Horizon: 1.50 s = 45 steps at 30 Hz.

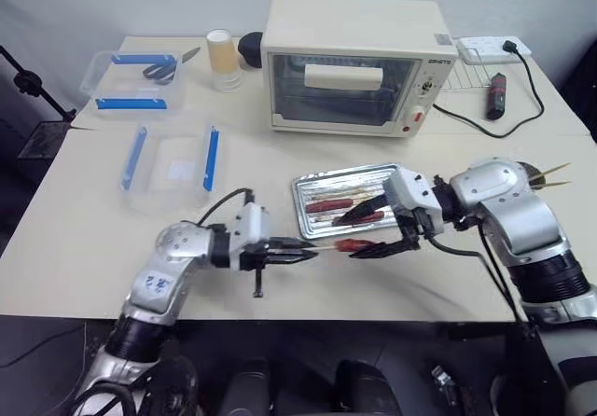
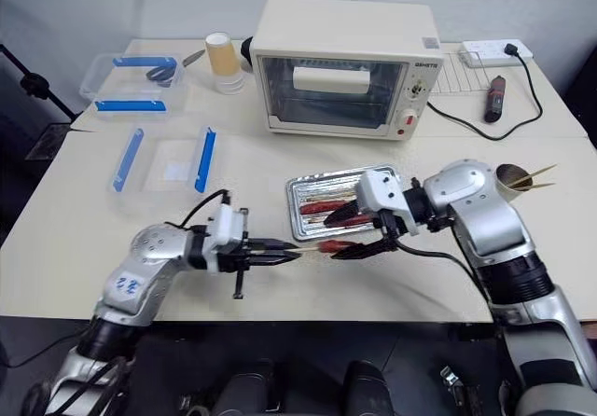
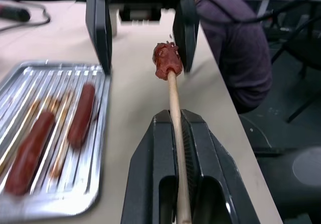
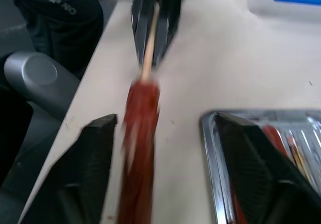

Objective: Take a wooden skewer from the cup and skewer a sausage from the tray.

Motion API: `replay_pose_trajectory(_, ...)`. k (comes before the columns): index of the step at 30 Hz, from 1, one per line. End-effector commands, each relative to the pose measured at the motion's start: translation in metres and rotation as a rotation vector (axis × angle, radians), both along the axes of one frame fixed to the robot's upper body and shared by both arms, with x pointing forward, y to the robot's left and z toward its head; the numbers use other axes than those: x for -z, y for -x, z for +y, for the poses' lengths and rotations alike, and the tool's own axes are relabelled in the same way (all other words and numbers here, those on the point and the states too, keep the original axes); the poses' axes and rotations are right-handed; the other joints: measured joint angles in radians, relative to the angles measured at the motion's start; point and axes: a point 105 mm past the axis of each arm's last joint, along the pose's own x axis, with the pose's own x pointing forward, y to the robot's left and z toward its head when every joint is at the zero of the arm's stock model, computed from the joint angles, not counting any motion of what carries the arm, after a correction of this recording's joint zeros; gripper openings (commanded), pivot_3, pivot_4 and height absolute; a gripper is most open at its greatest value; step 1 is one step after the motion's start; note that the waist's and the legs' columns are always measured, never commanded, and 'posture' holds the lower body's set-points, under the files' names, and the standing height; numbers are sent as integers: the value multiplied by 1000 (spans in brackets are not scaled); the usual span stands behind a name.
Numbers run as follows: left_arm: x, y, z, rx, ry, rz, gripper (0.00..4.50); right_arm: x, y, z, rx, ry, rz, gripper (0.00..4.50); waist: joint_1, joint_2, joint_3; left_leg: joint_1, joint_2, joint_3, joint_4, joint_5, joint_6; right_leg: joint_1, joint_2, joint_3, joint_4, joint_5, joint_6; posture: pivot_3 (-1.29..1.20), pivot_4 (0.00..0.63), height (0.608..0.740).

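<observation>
We see the left gripper [image 3: 178, 148] clamping the wooden skewer [image 3: 175, 108], sausage [image 1: 353, 245] impaled near the table's [image 1: 93, 248] front edge; right gripper [image 4: 165, 174] spread wide. Loose sausage could slide off.

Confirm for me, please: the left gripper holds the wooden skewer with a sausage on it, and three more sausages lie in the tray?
Not quite: the left wrist view shows two sausages in the tray, not three. The left gripper does hold the wooden skewer with a sausage on it.

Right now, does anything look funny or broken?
Yes. The sausage on the wooden skewer has a torn, ragged end where the stick went in. It hangs over the table near the front edge, between the open right gripper and the left gripper holding the stick.
</observation>
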Motion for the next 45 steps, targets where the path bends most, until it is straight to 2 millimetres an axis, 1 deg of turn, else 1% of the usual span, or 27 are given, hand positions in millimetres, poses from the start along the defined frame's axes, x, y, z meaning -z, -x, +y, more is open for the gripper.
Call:
replay_pose_trajectory(1,-13,7,20,-71,28,-52,0,-14,3,-16,20,-35,-27,4470,1,0,0,0,0,0,0,0,0,0,0,0,0,0,0,0,150,740)
replay_pose_trajectory(4,-17,13,42,-182,72,-64,0,-16,5,-30,80,-71,-7,4470,1,0,0,0,0,0,0,0,0,0,0,0,0,0,0,0,150,740)
replay_pose_trajectory(7,-24,18,56,-281,132,-73,0,-16,6,-38,130,-118,-13,4470,1,0,0,0,1,-1,0,0,0,0,0,0,0,0,0,0,150,740)
replay_pose_trajectory(12,-45,20,75,-469,293,-107,0,-22,7,-41,243,-325,-43,4470,2,0,0,1,1,-4,0,0,0,1,-1,0,0,0,0,0,150,740)
replay_pose_trajectory(15,-61,15,88,-599,399,-159,0,-34,9,-39,286,-527,-98,4470,2,0,0,1,1,-5,0,0,0,1,-1,0,0,0,0,0,150,740)
replay_pose_trajectory(17,-76,8,105,-753,504,-232,0,-43,9,-42,345,-690,-32,4470,3,0,0,1,0,-6,0,0,0,1,-1,1,1,0,0,0,150,740)
replay_pose_trajectory(18,-82,4,115,-836,554,-272,0,-47,6,-45,389,-758,-63,4470,4,0,0,1,0,-7,0,0,0,1,-1,1,1,0,0,0,150,740)
replay_pose_trajectory(19,-87,1,125,-911,598,-304,0,-48,5,-49,425,-802,-78,4470,6,-1,-1,1,0,-7,0,0,0,2,-1,1,1,0,0,0,150,740)
replay_pose_trajectory(21,-92,-5,141,-1045,647,-354,0,-47,4,-54,481,-836,-142,4470,7,-1,-1,1,0,-8,0,0,0,2,-1,1,1,0,0,0,150,740)
replay_pose_trajectory(24,-94,-17,157,-1178,655,-393,0,-55,7,-53,495,-882,-250,4470,5,-1,-1,2,-1,-4,0,0,0,2,-1,1,1,0,0,0,150,740)
replay_pose_trajectory(27,-88,-36,169,-1288,636,-357,0,-60,12,-46,464,-882,-311,4470,3,-1,-1,2,0,0,0,0,0,1,0,1,1,0,0,0,150,740)
replay_pose_trajectory(28,-85,-46,171,-1322,619,-333,0,-62,14,-44,451,-882,-320,4470,3,-1,-1,2,0,0,-1,0,0,1,0,1,1,0,0,0,150,740)
replay_pose_trajectory(31,-75,-67,171,-1368,576,-263,0,-63,16,-38,429,-876,-332,4470,5,-2,-1,2,0,0,-1,0,0,1,0,1,1,0,0,0,150,740)
replay_pose_trajectory(35,-68,-82,170,-1399,522,-219,0,-58,19,-32,400,-833,-332,4470,3,-2,-1,2,0,1,-1,0,0,1,0,1,1,0,0,0,150,740)
replay_pose_trajectory(37,-65,-85,166,-1394,477,-208,571,-57,20,-32,402,-828,-333,4500,2,-2,-1,2,0,0,-1,0,0,1,0,1,1,0,0,0,150,740)
replay_pose_trajectory(38,-65,-86,166,-1397,460,-212,759,-57,20,-32,403,-827,-333,4500,2,-2,-1,2,0,1,-1,0,0,1,0,1,1,0,0,0,150,740)
replay_pose_trajectory(41,-68,-83,164,-1363,459,-217,1620,-55,22,-34,410,-817,-326,4500,2,-2,-1,2,0,1,-1,0,0,1,0,1,1,0,0,0,150,740)
replay_pose_trajectory(42,-70,-82,163,-1348,462,-229,1985,-54,22,-34,411,-811,-323,4500,2,-2,-1,2,0,0,-1,0,0,1,0,1,1,0,0,0,150,740)
replay_pose_trajectory(45,-81,-71,155,-1225,460,-276,2860,-50,23,-34,402,-778,-313,4500,2,-2,-1,2,0,1,-1,0,0,1,0,1,1,0,0,0,150,740)
